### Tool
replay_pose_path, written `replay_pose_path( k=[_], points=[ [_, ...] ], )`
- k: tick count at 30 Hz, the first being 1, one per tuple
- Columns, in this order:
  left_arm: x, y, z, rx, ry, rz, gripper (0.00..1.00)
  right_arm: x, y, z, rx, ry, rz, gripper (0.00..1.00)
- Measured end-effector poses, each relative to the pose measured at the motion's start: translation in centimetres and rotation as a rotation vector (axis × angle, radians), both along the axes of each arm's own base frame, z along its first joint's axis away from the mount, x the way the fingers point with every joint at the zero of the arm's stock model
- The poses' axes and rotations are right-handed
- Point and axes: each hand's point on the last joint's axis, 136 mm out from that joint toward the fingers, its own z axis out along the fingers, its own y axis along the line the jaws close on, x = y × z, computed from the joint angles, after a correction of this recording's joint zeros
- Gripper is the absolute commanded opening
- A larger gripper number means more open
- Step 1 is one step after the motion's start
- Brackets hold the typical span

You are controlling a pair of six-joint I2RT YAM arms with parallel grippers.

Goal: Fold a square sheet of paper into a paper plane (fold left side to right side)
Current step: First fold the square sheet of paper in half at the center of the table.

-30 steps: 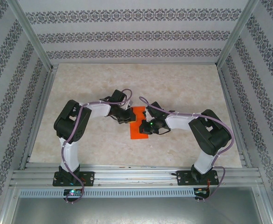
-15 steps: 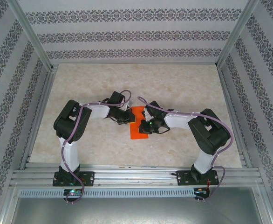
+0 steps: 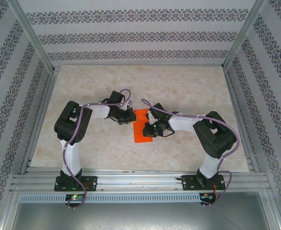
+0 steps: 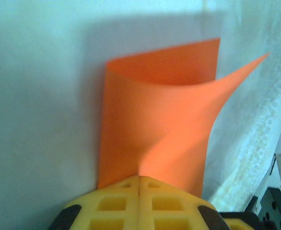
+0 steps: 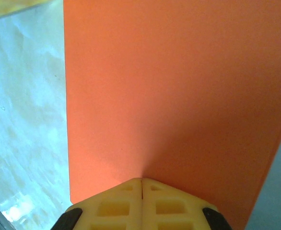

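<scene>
In the last second the left gripper (image 3: 127, 118) has drawn back a little toward its own side, baring more of the far end of the orange paper (image 3: 140, 135). The paper lies mid-table (image 3: 188, 91) between the arms, folded into a narrow strip, but its top layer bows up, so the crease wants pressing. Both jaws are closed with tips against the paper, the right gripper (image 3: 147, 127) on its flat face. Whether either nips a layer I can't tell.
</scene>
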Motion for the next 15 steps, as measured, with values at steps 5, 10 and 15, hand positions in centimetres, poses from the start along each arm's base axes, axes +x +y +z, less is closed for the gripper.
replay_pose_path(
  k=[5, 10, 15],
  points=[
    [2.3, 0.5, 0.1, 0.002, -0.019, 0.028, 0.0, 0.4, 0.1, 0.0, 0.0, -0.017, -0.004, 0.0],
    [4.0, 0.7, 0.2, 0.024, -0.048, 0.041, 0.0, 0.8, 0.1, 0.0, -0.005, -0.033, -0.01, 0.0],
    [5.3, 0.8, 0.2, 0.035, -0.066, 0.049, 0.0, 1.0, 0.0, 0.1, -0.007, -0.042, -0.014, 0.0]
  ],
)
